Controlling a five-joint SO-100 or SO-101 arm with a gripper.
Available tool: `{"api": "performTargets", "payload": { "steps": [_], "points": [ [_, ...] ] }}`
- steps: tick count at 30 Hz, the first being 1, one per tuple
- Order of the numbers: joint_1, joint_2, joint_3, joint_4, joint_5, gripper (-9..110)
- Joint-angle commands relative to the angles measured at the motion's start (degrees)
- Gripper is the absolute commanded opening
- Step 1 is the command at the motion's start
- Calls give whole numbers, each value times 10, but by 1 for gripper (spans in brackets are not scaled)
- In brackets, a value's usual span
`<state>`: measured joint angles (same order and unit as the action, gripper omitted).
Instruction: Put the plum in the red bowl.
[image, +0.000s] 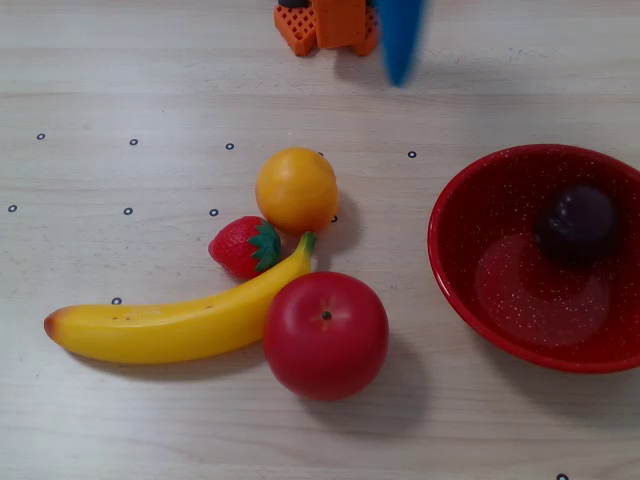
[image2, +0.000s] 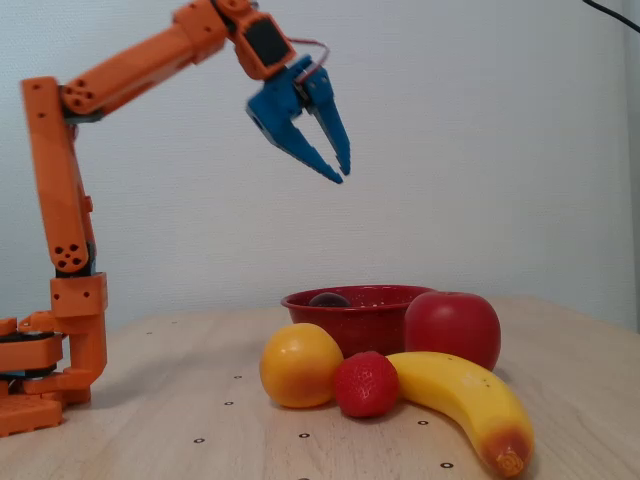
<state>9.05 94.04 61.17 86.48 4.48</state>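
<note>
The dark purple plum (image: 577, 222) lies inside the red speckled bowl (image: 470, 290) at the right of a fixed view; its top peeks over the bowl's rim (image2: 329, 299) in the other, with the red bowl (image2: 350, 322) behind the fruit. My blue gripper (image2: 341, 174) hangs high in the air, above and left of the bowl, with its fingers nearly together and nothing between them. In the top-down fixed view only a blurred blue fingertip (image: 401, 45) shows at the top edge.
An orange (image: 296, 189), a strawberry (image: 244, 246), a banana (image: 180, 322) and a big red apple (image: 326, 335) lie grouped left of the bowl. The orange arm base (image: 325, 25) stands at the table's far edge.
</note>
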Motion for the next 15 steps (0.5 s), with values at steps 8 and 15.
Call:
{"api": "performTargets", "payload": {
  "steps": [8,15],
  "points": [
    [-72,221,158,-8,23,0],
    [-101,417,402,-92,39,0]
  ]
}}
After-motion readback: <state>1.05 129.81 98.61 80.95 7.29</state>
